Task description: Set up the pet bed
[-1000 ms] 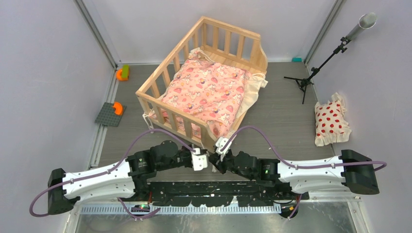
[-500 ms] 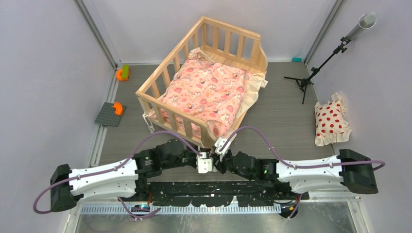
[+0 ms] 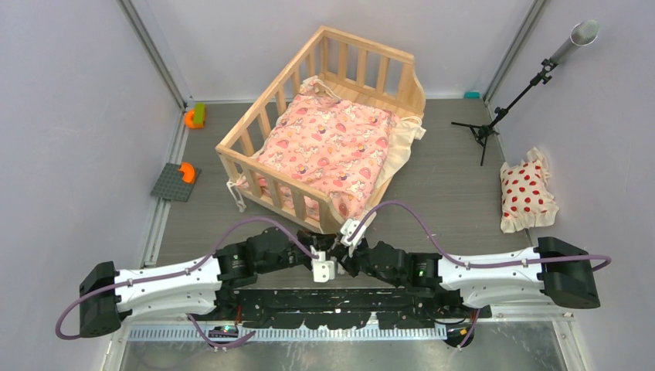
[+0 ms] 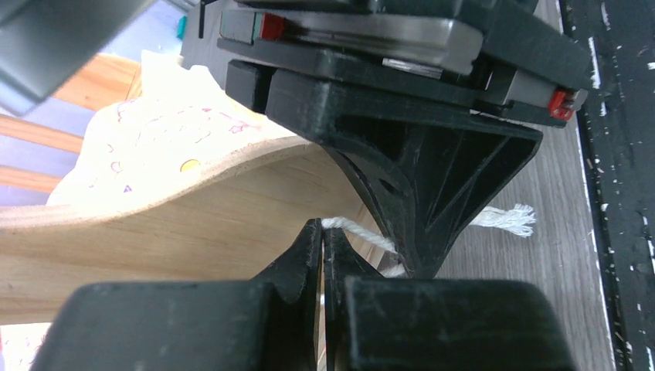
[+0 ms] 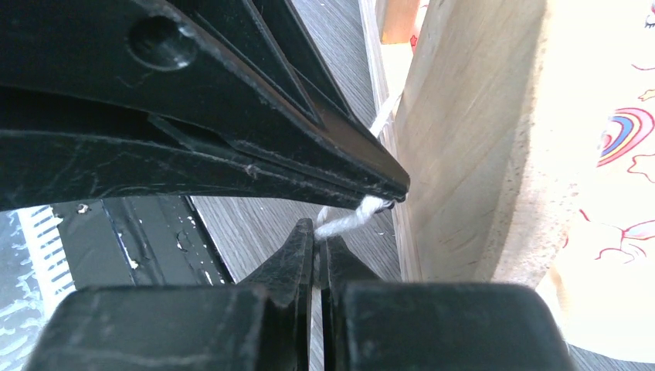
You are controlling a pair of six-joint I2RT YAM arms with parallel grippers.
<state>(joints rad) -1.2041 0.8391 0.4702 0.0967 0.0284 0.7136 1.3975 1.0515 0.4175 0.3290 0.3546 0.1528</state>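
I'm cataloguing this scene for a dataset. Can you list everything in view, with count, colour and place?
pet bed: one, light wood, centre, toward the back
cushion: one, pink print with a cream edge, inside the pet bed
tie cords: at least two, white, at the bed's near and left corners
pillow: one, white with red dots, far right
stand: one, black with a grey tube on top, back right
baseplate: one, grey with an orange piece on it, left edge
toy: one, orange and green, back left
small object: one, teal, by the back wall, too small to identify
left gripper: one, black, shut on a tie cord
right gripper: one, black, shut on a tie cord
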